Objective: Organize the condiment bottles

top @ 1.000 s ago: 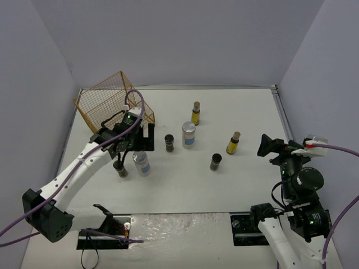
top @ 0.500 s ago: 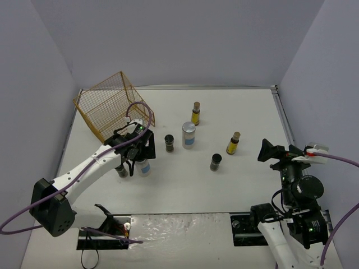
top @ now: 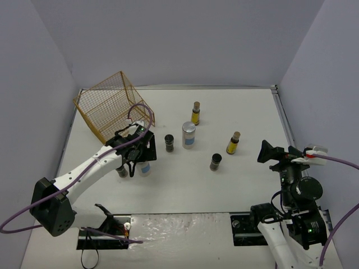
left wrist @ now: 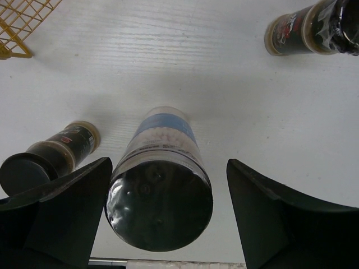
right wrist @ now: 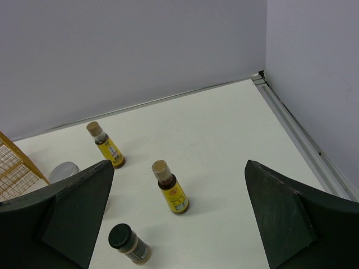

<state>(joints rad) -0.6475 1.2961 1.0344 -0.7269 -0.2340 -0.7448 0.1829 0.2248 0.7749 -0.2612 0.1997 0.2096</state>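
White cylindrical blue-labelled bottle (left wrist: pixel 161 143) near bench's left edge, upright between wide-spread fingers of left gripper (left wrist: pixel 168 165); right gripper (right wrist: pixel 178 168) likewise agape, empty.

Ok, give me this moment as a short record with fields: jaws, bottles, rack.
left jaws: open, straddling a white blue-labelled bottle
right jaws: open, raised, empty
beside that bottle: black-capped jar, upright
elsewhere standing: second white bottle, two yellow bottles, two dark jars
rack: gold wire rack, tilted, far left, no bottle seen inside

The left tool (top: pixel 138 161) hangs over a white blue-labelled bottle (top: pixel 145 167) near the gold wire rack (top: pixel 109 106).
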